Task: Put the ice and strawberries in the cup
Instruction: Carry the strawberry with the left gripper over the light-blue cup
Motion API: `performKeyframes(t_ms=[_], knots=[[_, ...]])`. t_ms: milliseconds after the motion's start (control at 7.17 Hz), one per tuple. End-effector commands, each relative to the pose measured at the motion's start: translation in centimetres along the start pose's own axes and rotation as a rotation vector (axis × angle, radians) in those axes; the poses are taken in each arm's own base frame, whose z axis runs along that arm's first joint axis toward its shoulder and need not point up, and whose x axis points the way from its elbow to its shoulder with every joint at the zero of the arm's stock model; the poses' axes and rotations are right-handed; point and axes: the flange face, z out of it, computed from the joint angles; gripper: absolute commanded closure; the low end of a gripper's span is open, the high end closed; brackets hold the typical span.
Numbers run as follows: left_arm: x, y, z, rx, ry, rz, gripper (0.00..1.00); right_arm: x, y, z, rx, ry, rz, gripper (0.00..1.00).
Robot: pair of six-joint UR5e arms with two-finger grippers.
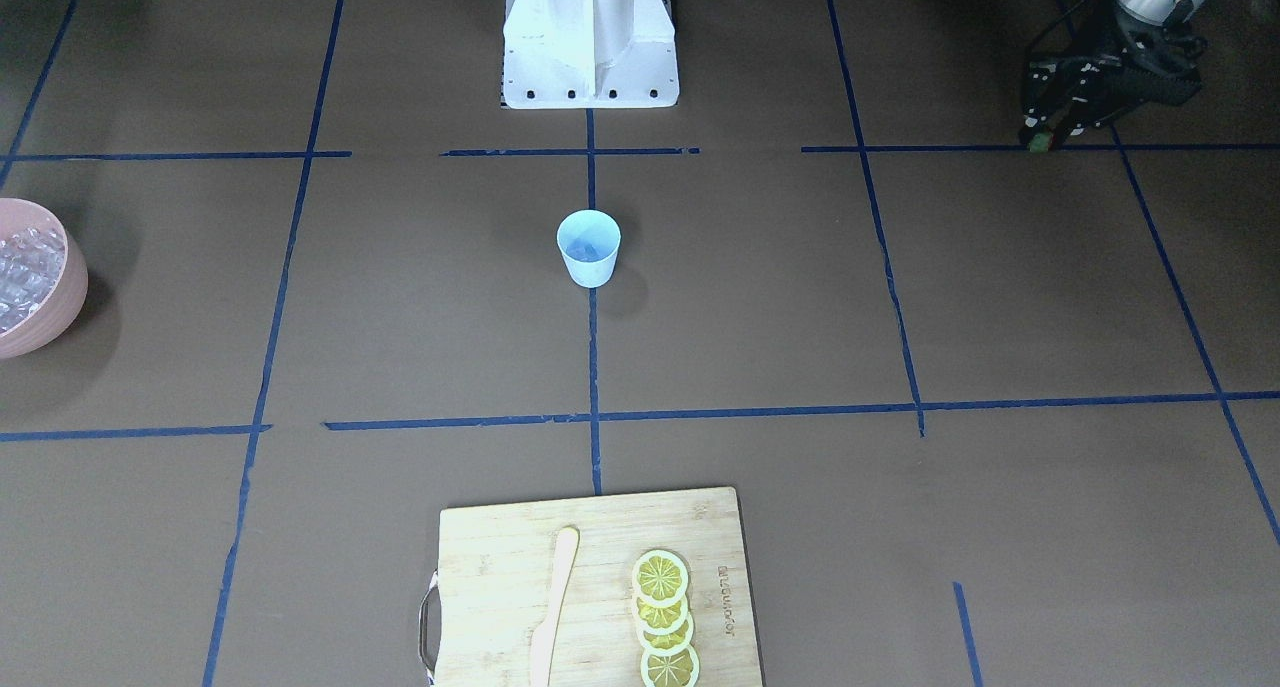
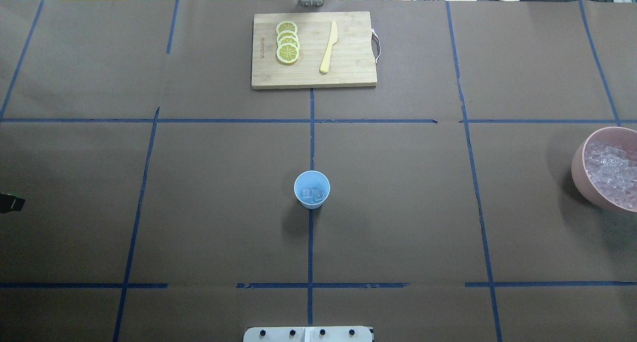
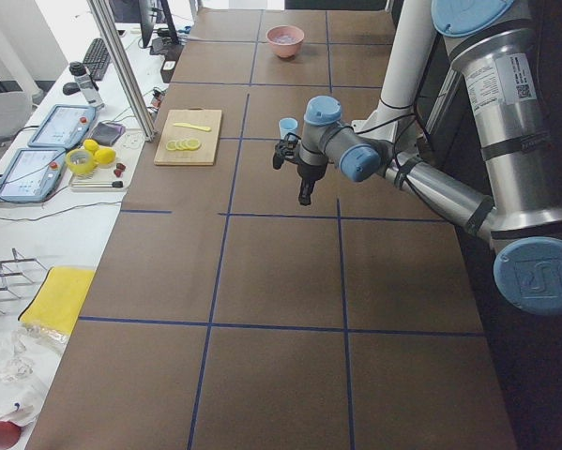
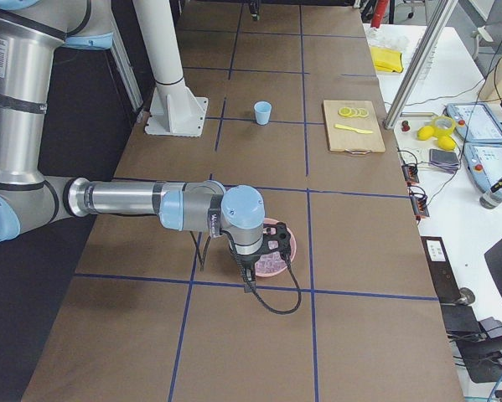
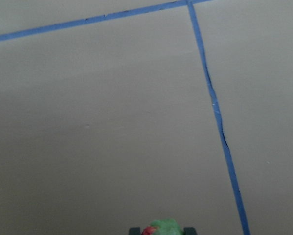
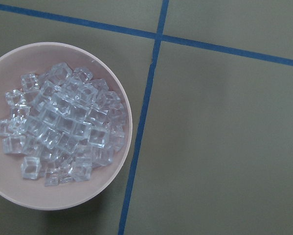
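While ice point(image 2: 314, 194) sat in the cup point(image 2: 298, 181), the left gripper point(image 1: 1040, 137), far from it, clasped the strawberry point(image 5: 162, 228) between its fingers; the right gripper point(image 4: 266, 253) fingers were wide open.

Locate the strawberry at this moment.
The strawberry is pinched in the left gripper, at the left wrist view's bottom edge, over bare table on the robot's left, far from the cup.

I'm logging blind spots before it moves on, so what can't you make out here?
Right claw: shows only in the exterior right view, small, above the pink bowl; it is open.
Strawberry: mostly cut off by the left wrist view's bottom edge.
Ice in the cup: too small overhead to count.
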Motion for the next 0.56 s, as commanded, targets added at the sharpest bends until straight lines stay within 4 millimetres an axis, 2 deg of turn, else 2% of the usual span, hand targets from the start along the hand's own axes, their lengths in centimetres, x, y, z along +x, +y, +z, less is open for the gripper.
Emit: performKeyframes(t_ms=[0, 139, 279, 418], knots=[[6.9, -5.4, -2.7, -0.019, -0.012, -0.027, 0.99, 0.0, 0.1, 0.1, -0.001, -0.003, 0.003, 0.01], [12.8, -7.3, -3.9, -0.058, -0.013, -0.074, 0.99, 0.1, 0.2, 0.1, -0.003, -0.002, 0.004, 0.01], [18.6, -7.5, -3.4, -0.093, -0.018, -0.089, 0.98, 0.1, 0.2, 0.1, -0.003, -0.002, 0.006, 0.01], [23.9, -9.4, -2.0, -0.083, -0.019, -0.159, 0.98, 0.1, 0.1, 0.1, -0.003, -0.002, 0.006, 0.01]])
